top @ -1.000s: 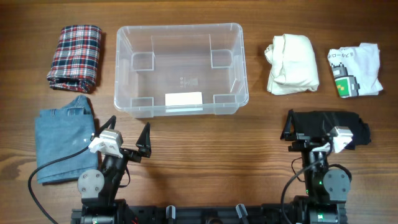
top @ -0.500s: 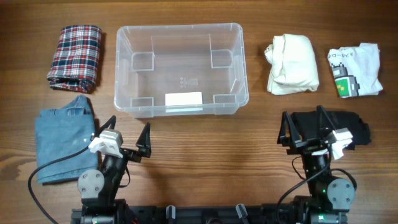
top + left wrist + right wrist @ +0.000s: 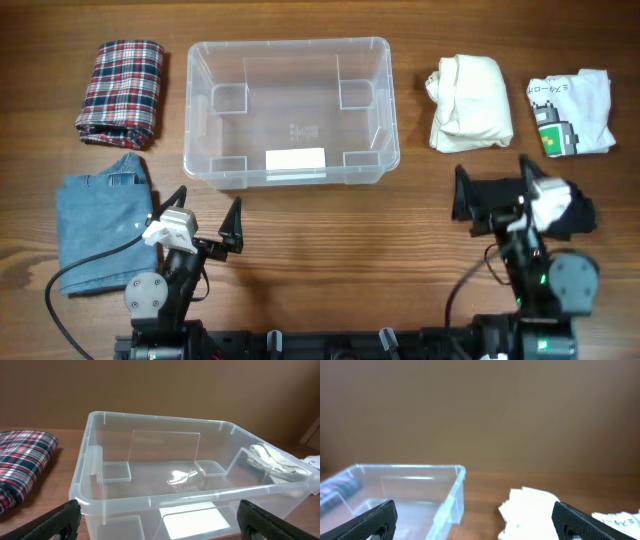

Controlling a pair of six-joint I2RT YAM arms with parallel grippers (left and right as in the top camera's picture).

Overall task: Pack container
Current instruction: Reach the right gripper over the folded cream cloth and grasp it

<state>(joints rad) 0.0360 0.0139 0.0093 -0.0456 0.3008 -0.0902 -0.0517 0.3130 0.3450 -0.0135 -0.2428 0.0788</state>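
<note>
Across the overhead view, the container is sitting at the far middle of the table, while the left gripper and right gripper are hanging on its near side with jaws spread wide, gripping nothing, the right one above a black garment. From the left wrist, the container is filling the frame just beyond the parted fingers. From the right wrist, its corner is showing at the left, with a cream garment lying to its right.
</note>
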